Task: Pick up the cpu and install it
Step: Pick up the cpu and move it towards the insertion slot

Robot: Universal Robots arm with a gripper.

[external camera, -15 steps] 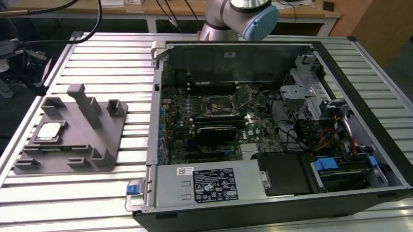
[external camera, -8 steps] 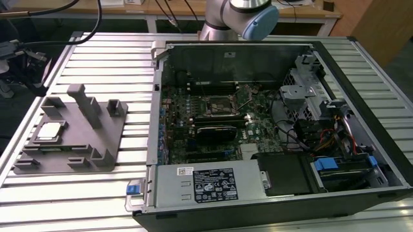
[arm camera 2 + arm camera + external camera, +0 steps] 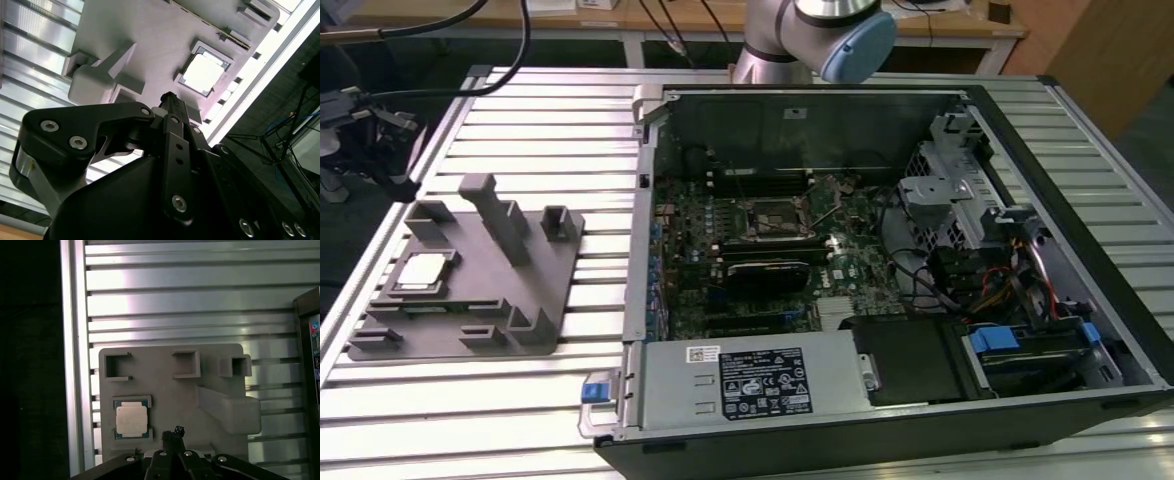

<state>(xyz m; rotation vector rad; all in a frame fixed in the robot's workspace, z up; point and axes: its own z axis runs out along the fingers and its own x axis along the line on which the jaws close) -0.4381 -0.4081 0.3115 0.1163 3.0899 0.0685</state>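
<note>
- cpu [image 3: 131,420] sat in fixture plate [image 3: 170,390] pocket; gripper [image 3: 173,432] hung above, just beside it, jaws pinched together, empty.
- Judged: grasp needed centring over cpu, square to its edges.

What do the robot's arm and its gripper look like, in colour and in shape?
In the exterior view the arm is a silver-grey metal tube with a rounded joint closed by a light blue cap. In the second wrist view the gripper is matt black, built of flat angular links joined by silver screws.
</note>
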